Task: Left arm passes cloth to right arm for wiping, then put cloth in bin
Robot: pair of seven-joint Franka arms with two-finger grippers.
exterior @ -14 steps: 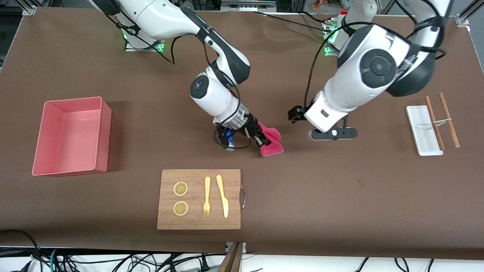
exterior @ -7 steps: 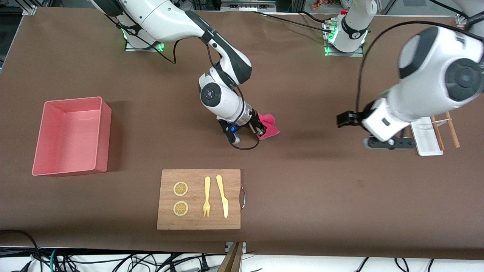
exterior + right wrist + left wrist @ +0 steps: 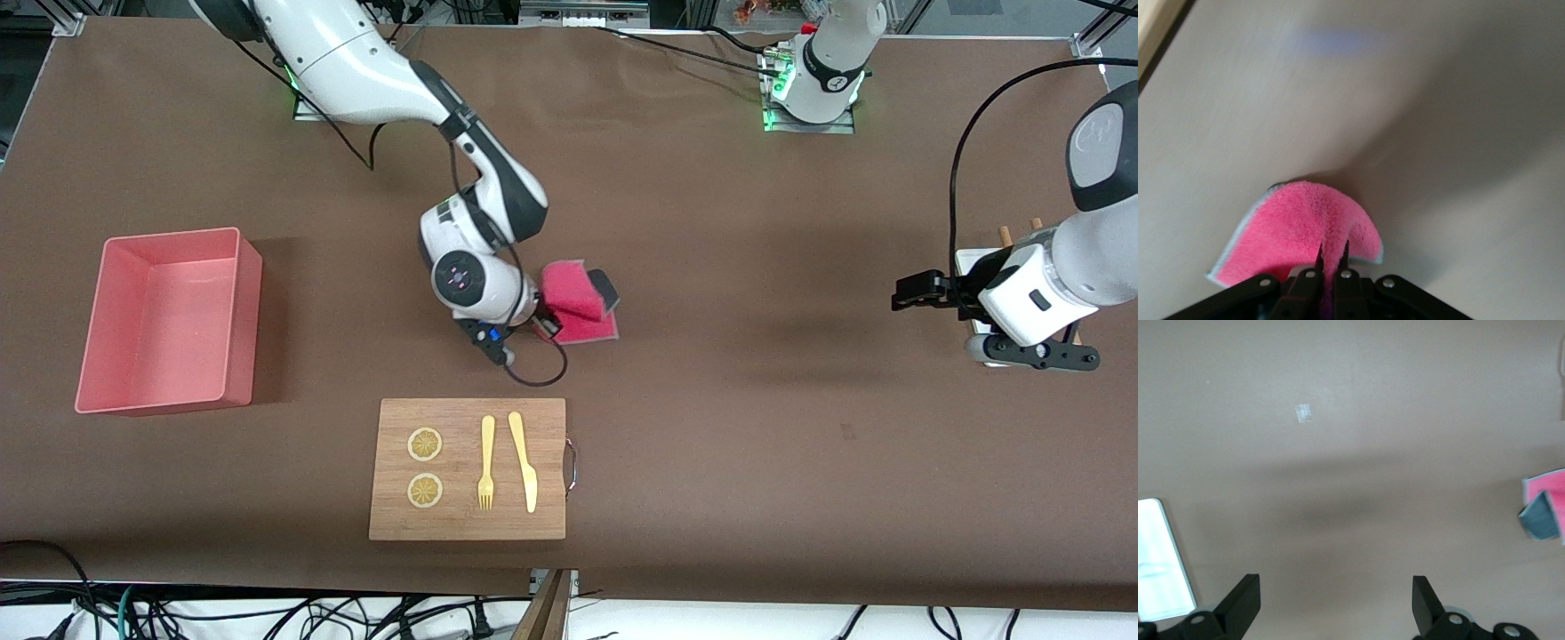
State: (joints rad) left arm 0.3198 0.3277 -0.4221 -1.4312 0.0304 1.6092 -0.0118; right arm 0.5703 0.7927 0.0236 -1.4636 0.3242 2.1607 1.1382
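My right gripper (image 3: 553, 325) is shut on the magenta-pink cloth (image 3: 576, 307), low over the middle of the brown table. In the right wrist view the fingers (image 3: 1333, 252) pinch a fold of the cloth (image 3: 1288, 233), which fans out below them. The cloth also shows small in the left wrist view (image 3: 1546, 500). My left gripper (image 3: 1031, 357) is open and empty over the white tray (image 3: 971, 260) at the left arm's end; its fingertips stand wide apart (image 3: 1335, 590). The salmon-pink bin (image 3: 244, 329) stands empty at the right arm's end.
A wooden board (image 3: 551, 507) with a fork (image 3: 486, 462), a knife (image 3: 523, 460) and two lemon slices (image 3: 425, 444) lies nearer the front camera than the cloth. Chopstick tips (image 3: 1005, 235) show by the tray, which also appears in the left wrist view (image 3: 1161, 560).
My left arm has drawn back from the cloth to over the white tray. My right gripper has turned and shifted a little toward the bin end, still holding the cloth.
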